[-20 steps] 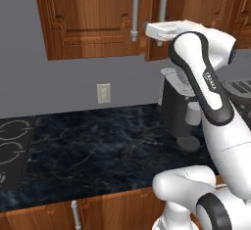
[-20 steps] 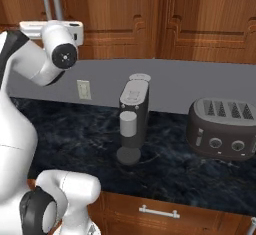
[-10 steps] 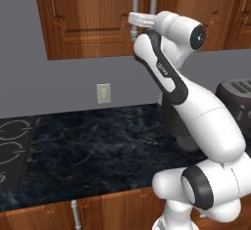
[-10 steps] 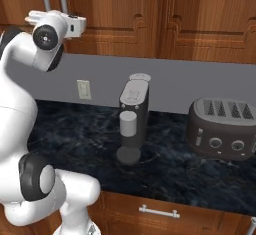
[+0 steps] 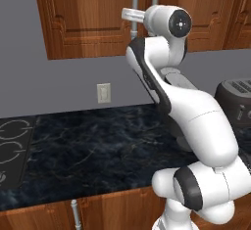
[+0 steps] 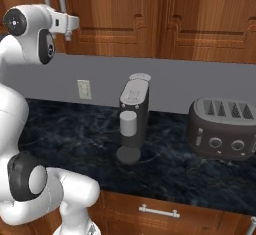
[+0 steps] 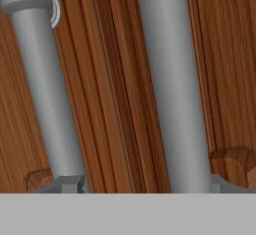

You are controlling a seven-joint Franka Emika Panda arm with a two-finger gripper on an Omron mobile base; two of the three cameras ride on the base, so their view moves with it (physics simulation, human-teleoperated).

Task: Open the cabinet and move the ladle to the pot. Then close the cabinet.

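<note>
1. We see the gripper [image 5: 128, 13] raised against the cabinet [image 5: 88, 18], at the two silver bar handles [image 7: 172, 89] where its doors meet; its fingertips stand wide apart, but we cannot tell whether they grasp a handle.
2. From the hand view, both handles run close before the lens, cut off at top and bottom, the door seam between them.
3. The cabinet doors are shut, so the ladle is hidden from us.
4. The arm [image 5: 191, 111] rises from the near right, elbow bent, wrist reaching left and far.
5. On the dark counter [image 6: 170, 164] stand a coffee machine [image 6: 133, 119] and, to its right, a toaster [image 6: 222, 128].
</note>
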